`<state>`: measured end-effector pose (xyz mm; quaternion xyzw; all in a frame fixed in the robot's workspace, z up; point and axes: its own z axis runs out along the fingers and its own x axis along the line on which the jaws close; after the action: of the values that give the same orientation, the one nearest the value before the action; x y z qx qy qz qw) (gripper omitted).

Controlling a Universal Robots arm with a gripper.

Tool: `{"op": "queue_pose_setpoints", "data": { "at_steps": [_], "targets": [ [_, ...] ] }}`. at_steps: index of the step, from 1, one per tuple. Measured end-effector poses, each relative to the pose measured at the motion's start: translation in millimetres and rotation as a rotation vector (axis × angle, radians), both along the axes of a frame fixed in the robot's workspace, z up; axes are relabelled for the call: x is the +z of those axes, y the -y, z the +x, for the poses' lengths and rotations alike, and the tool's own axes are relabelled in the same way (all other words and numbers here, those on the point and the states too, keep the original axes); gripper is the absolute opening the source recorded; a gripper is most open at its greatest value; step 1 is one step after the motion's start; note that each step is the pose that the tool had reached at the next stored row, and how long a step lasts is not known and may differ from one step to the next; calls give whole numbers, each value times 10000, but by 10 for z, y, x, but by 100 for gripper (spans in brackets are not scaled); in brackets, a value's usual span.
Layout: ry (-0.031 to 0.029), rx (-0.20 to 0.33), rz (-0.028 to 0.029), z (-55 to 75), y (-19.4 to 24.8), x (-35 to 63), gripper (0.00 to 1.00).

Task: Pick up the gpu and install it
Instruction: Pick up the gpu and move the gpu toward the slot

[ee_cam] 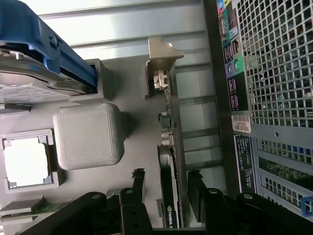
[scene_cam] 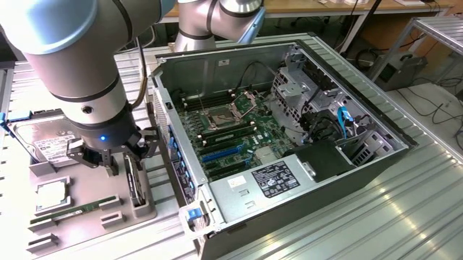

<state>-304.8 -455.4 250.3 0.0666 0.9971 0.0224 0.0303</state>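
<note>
Wrist view showed the tool (ee_cam: 166, 180) spread wide, one finger on each side of the gpu (ee_cam: 169, 147) and clear of it. The card stood on edge in a gray holder (ee_cam: 132, 98), silver bracket (ee_cam: 164, 54) at its far end. Exterior view placed the holder just beside the open computer case (scene_cam: 217, 70), with only a narrow gap between. The tool's black body hid the card's near end.

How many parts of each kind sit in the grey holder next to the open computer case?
gpu: 1
hard drive: 1
processor chip: 1
memory stick: 1
Total: 4
</note>
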Motion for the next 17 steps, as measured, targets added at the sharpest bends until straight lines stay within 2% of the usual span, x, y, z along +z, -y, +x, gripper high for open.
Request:
{"op": "queue_pose_setpoints", "data": {
  "at_steps": [5,11,12,13,14,17],
  "targets": [
    [-2,-17,73,0,2,-32,48],
    [0,-16,77,0,2,-38,47],
    [-1,-17,76,0,2,-38,40],
    [-1,-17,77,0,2,-38,40],
    [0,-16,76,0,2,-38,33],
    [0,-16,77,0,2,-39,33]
  ]
}}
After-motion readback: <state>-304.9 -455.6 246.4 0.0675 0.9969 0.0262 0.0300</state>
